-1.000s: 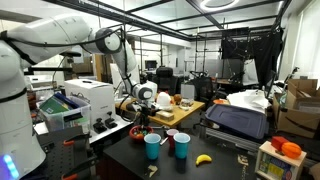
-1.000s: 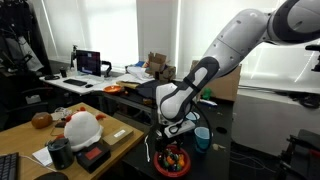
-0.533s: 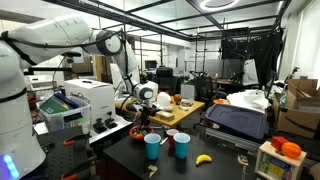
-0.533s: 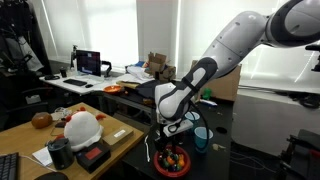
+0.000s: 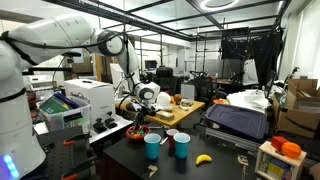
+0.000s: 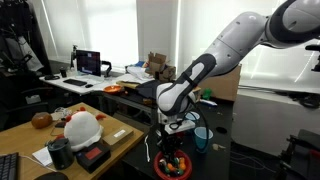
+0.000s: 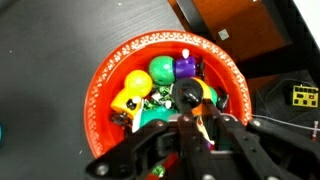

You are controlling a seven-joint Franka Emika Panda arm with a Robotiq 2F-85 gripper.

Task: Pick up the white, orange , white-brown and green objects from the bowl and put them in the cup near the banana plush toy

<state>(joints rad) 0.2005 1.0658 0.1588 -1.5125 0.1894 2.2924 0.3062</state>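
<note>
— Where does the big arm stand?
— Over the dark table (image 5: 118, 162). The white Franka arm (image 5: 105, 42) bends down to the red bowl (image 7: 100, 85).

— And the claw?
— The gripper (image 7: 196, 118) is down inside the bowl, its fingers drawn together among the toys. I can't tell what they pinch, if anything.

— The cup?
— A blue cup (image 5: 182, 146) stands near the banana plush toy (image 5: 204, 159), apart from the bowl.

— What's in the bowl?
— A yellow toy (image 7: 135, 82) beside a green toy (image 7: 163, 70).
</note>
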